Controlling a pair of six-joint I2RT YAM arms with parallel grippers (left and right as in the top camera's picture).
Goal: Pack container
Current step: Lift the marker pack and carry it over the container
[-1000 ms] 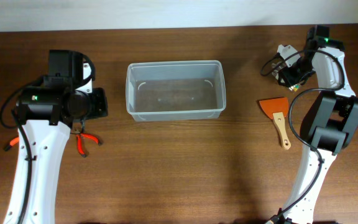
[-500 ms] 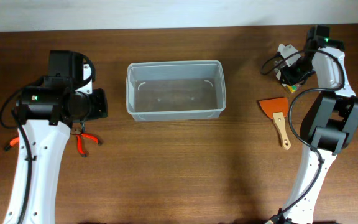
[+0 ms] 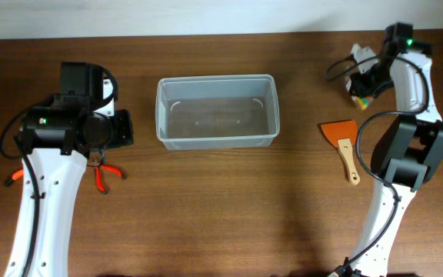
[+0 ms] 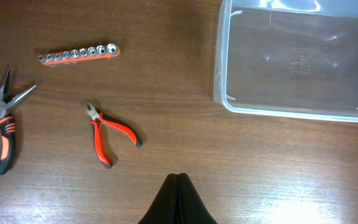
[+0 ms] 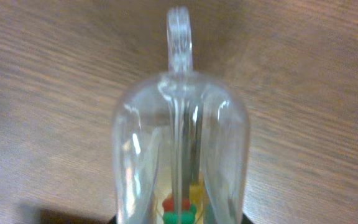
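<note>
Container (image 3: 215, 140), translucent plastic, rectangular, rounded corners, rimmed, mid-table toward 12 o'clock, left gripper (image 4: 178, 182) at its 9 o'clock, black fingers pressed together, right gripper (image 3: 360, 86) at its 3 o'clock, pinching clear domed blister pack (image 5: 182, 143), wood-grain table (image 3: 221, 215)

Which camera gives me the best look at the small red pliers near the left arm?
The left wrist view: the small red pliers lie whole and unobstructed, jaws and both handles clear. Overhead shows them small and partly tucked under the left arm. The right wrist view does not show them.
</note>
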